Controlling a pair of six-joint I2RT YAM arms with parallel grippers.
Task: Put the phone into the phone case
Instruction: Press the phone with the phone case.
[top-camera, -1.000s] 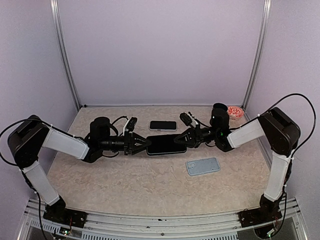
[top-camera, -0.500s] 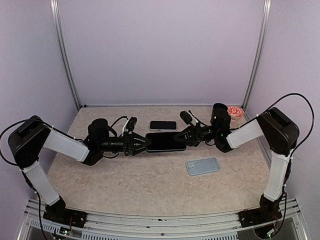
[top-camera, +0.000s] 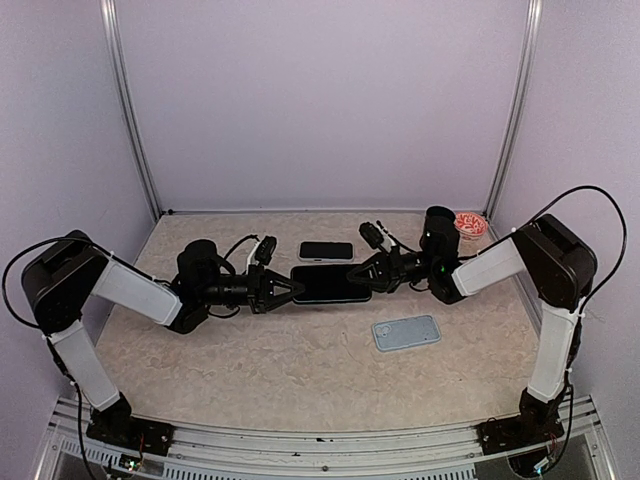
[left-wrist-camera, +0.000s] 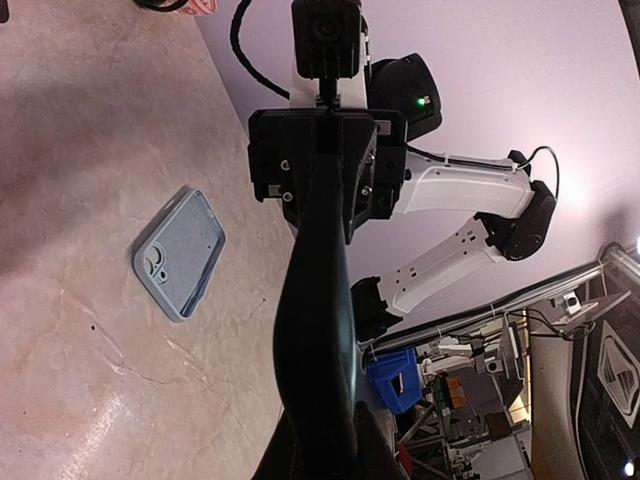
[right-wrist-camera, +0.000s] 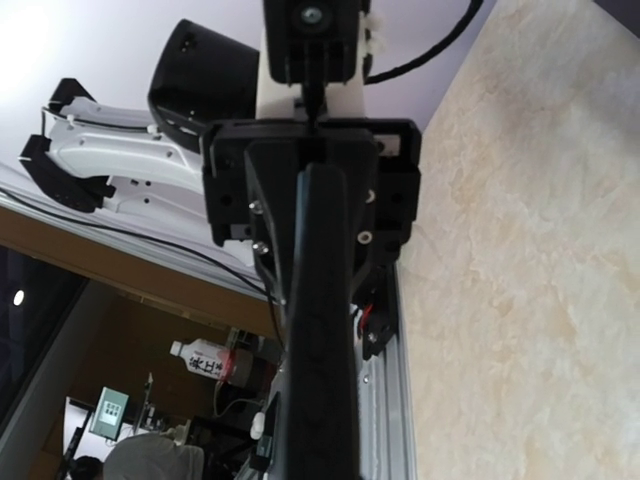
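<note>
A black phone (top-camera: 330, 284) hangs level above the table, held at both ends. My left gripper (top-camera: 293, 289) is shut on its left end and my right gripper (top-camera: 361, 277) is shut on its right end. In the left wrist view the phone (left-wrist-camera: 315, 300) shows edge-on and looks slightly bowed, running from my left gripper (left-wrist-camera: 330, 455) up to the right gripper (left-wrist-camera: 325, 170). In the right wrist view the phone (right-wrist-camera: 320, 330) is edge-on too. The blue-grey phone case (top-camera: 406, 332) lies open side up on the table, in front and to the right; it also shows in the left wrist view (left-wrist-camera: 180, 255).
A second, smaller black phone (top-camera: 326, 250) lies flat just behind the held one. A small red-and-white bowl (top-camera: 470, 224) stands at the back right corner. Purple walls close in the beige table (top-camera: 250, 370) on three sides.
The held phone has shifted slightly. The left arm's elbow has moved a little. The case and the second phone have not moved.
</note>
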